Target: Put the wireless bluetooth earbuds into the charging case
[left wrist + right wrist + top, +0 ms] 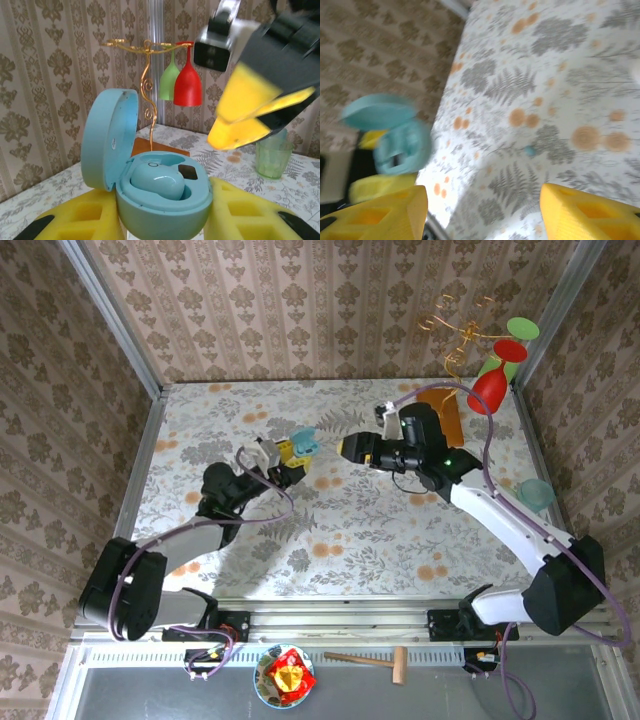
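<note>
A light blue charging case [165, 205] is held upright between the yellow fingers [250, 215] of my left gripper [162, 220], which is shut on it. Its lid [107, 135] stands open to the left. One pale blue earbud [157, 181] sits in a well of the case; the well behind it looks empty. My right gripper [245, 120] hovers just above and to the right of the case. In the right wrist view my right gripper [482, 215] is open with nothing between its fingers, and a tiny pale blue piece [530, 150], possibly an earbud, lies on the table. From above, the case [303, 443] is left of centre, with the right gripper [348, 448] close on its right.
A gold rack on a wooden base [445, 420] holds a red glass [490, 380] and a green glass [520, 330] at the back right. A green cup [537, 492] stands near the right wall. The floral table [350, 530] is walled on three sides.
</note>
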{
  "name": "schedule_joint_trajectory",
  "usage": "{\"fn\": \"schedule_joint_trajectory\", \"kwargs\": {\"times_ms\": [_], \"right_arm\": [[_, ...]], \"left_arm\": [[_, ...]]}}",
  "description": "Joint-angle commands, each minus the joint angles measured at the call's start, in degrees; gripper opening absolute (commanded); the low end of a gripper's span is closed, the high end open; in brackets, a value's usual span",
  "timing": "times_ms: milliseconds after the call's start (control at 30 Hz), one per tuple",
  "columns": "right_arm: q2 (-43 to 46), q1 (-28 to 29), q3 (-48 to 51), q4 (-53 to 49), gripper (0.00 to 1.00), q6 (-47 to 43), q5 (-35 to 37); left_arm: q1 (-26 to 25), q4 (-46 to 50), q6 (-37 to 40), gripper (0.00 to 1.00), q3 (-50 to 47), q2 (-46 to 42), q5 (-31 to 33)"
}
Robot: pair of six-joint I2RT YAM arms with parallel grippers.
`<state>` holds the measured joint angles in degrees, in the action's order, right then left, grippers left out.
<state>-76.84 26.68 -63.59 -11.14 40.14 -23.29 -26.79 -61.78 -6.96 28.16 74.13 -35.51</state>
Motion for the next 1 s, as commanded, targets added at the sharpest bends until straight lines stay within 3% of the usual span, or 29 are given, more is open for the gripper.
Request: {"fn": "schedule_joint_trajectory", "kwargs": {"times_ms": [0,267,633,967], "right_arm": [[-1.8,-0.3,1.6,1.8,0.61,1.8,6.5],[-17.2,2.5,-3.7,-1.2,0.61,-2.7,5.9],[-38.5,10.1,-22.4,-12.6,0.48,-15.1,9.4],[-51.3,15.0,-39.3,-22.0,0.47,-19.7,11.7]], "left_arm": [[0.2,-1.7,-1.1,0.29,-0.1,-3.3,0.1],[-0.8,5.0,1.5,0.29,0.6,-9.0,0.4],[-2.4,10.1,2.4,0.29,1.6,-13.4,-0.1],[-3.0,11.9,3.5,0.29,1.8,-13.8,0.4]]}}
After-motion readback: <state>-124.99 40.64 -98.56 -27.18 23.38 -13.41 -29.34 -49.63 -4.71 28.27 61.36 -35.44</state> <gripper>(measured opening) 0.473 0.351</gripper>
